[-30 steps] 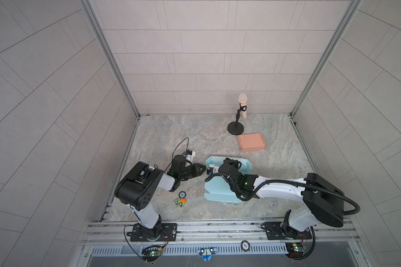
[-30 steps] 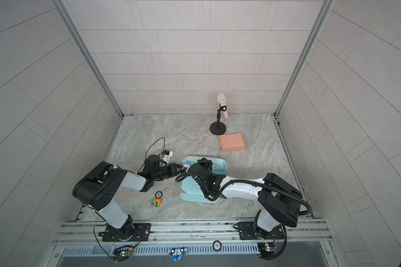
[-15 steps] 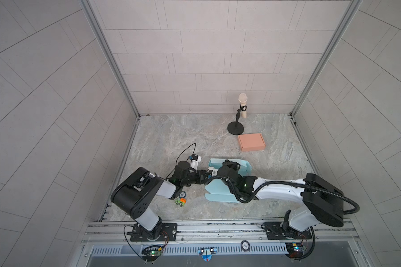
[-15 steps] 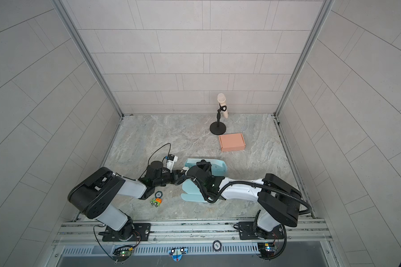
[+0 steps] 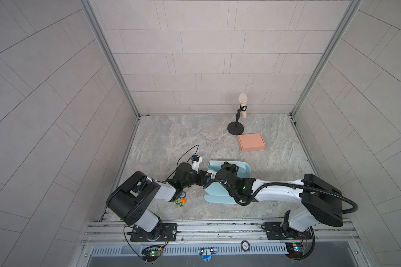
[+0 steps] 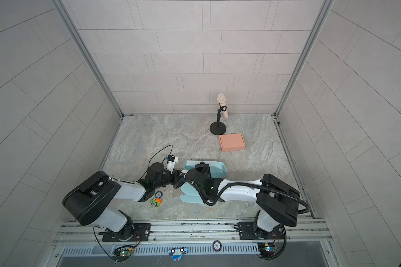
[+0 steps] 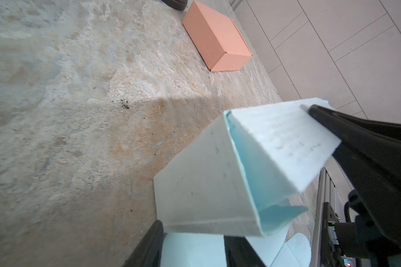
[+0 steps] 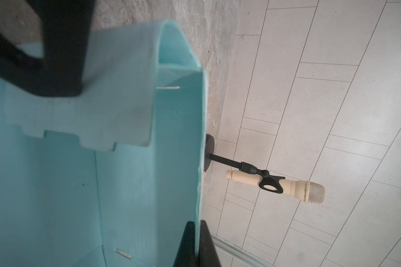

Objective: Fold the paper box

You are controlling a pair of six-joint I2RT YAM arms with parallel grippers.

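Roughly halfway, I judge: your right end effector [image 8: 197, 245] pinches a raised wall of the paper box [image 5: 242, 168]. The left end effector [image 7: 192, 233], just beside it, seems parted. The flaps [image 5: 214, 198] on the near side lie unfolded.

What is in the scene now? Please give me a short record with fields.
task object: light blue paper box, partly folded, on the table, near side
left gripper: open, at the box's left end
right gripper: shut on a raised wall of the box
other things: closed orange box and microphone on a stand, farther back
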